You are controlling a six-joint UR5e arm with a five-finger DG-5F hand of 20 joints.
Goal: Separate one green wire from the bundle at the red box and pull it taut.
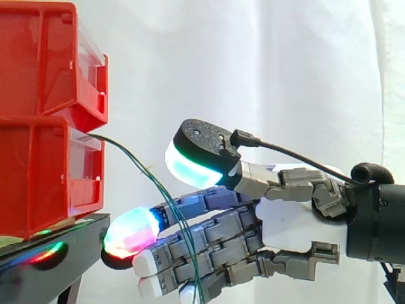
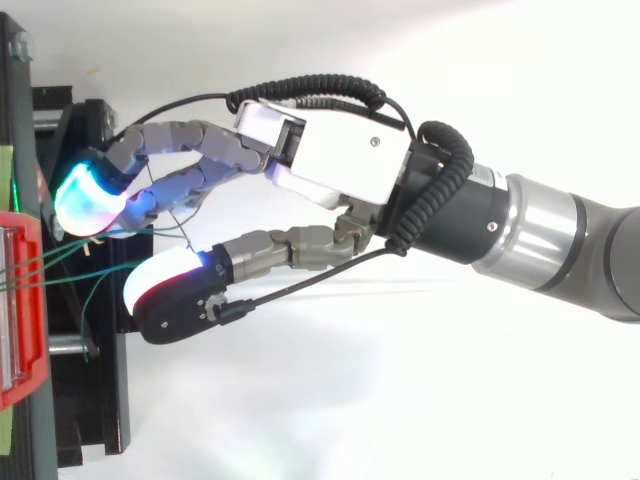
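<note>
nearest, the hand [image 1: 291, 221], in from the right, spread wide and gripping nothing, thumb pad [image 1: 190, 166] held high and well apart from the fingertips [image 1: 130, 231] below. out of the lower red bin [image 1: 44, 174], thin green wires [image 1: 134, 156], slack, drooping down across the front of the fingers, in the gap under the thumb, touching or not hard to tell. a second bin [image 1: 44, 57] stacked on top, black stand [image 1: 63, 253] underneath, fingertips just beside its edge, white curtain [image 1: 266, 63] behind.
</note>
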